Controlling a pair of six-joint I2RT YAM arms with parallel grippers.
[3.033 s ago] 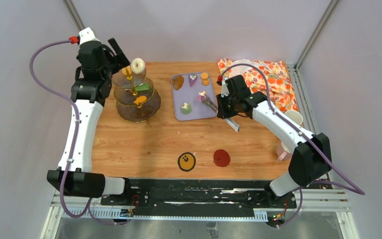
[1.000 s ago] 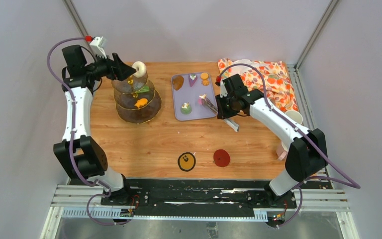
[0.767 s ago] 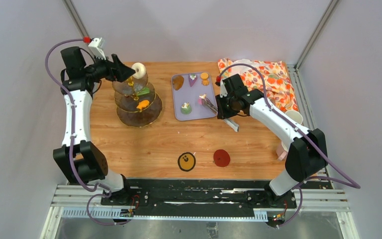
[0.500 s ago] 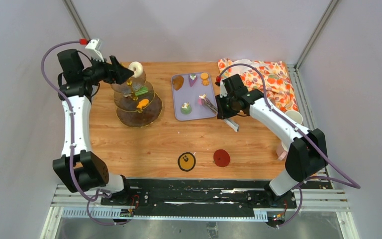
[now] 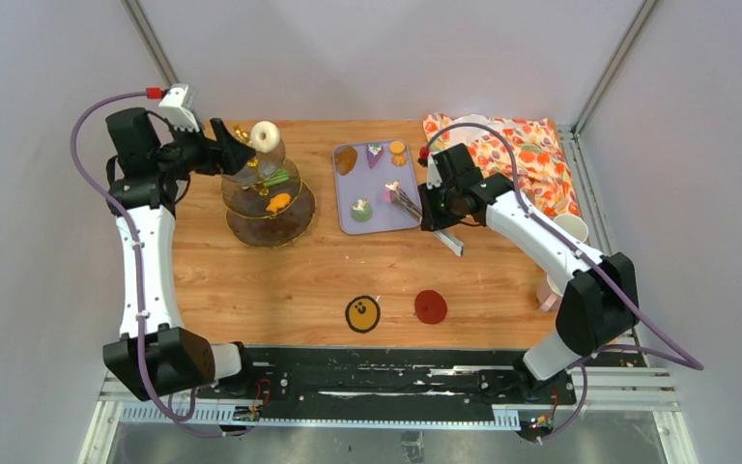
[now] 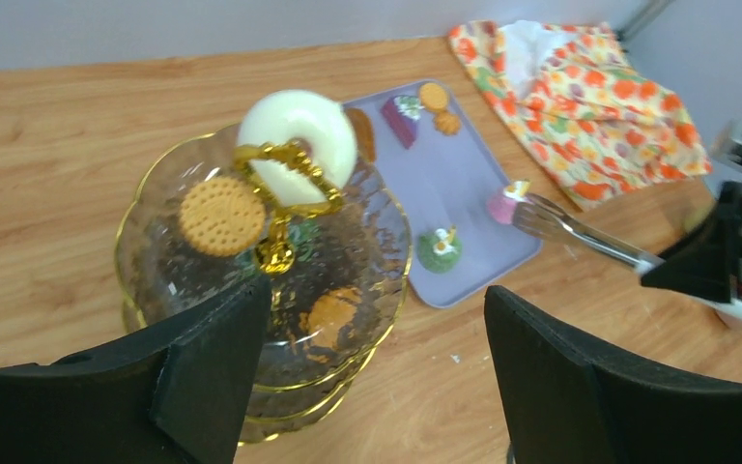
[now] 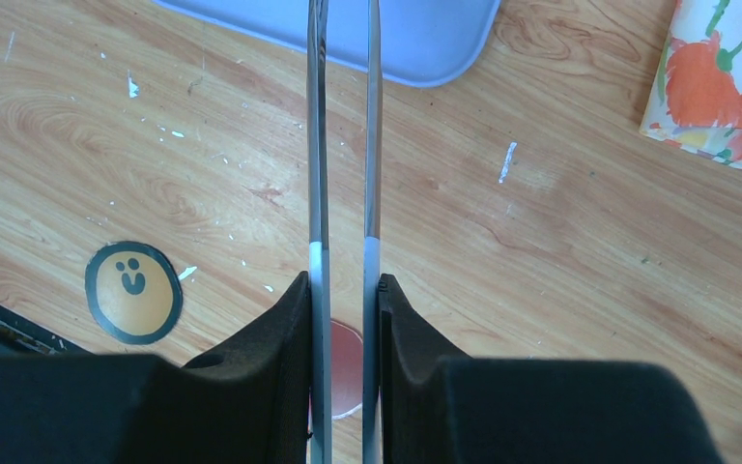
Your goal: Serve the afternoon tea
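Note:
The three-tier glass stand [image 5: 299,206] stands at the back left, with a white donut [image 5: 265,135] against its gold handle and an orange biscuit [image 6: 220,215] on the top tier. A green piece [image 5: 275,178] and an orange pastry [image 5: 276,202] lie on lower tiers. My left gripper [image 5: 230,151] is open and empty, just left of the stand's top; the left wrist view [image 6: 377,372] shows the same. My right gripper [image 5: 435,206] is shut on the metal tongs [image 7: 343,145]. The tong tips touch a pink pastry [image 5: 389,189] on the lilac tray [image 5: 365,182].
The tray also holds a brown pastry [image 5: 346,159], a purple cake [image 5: 375,153], orange biscuits [image 5: 398,152] and a green cake [image 5: 361,209]. A floral cloth [image 5: 522,155] lies back right. Two mugs [image 5: 572,229] stand at the right edge. Yellow [image 5: 362,313] and red [image 5: 431,306] stickers mark the front.
My left gripper has turned and dipped a little beside the stand's top, leaving the donut and biscuit there. The right arm and tongs have barely moved.

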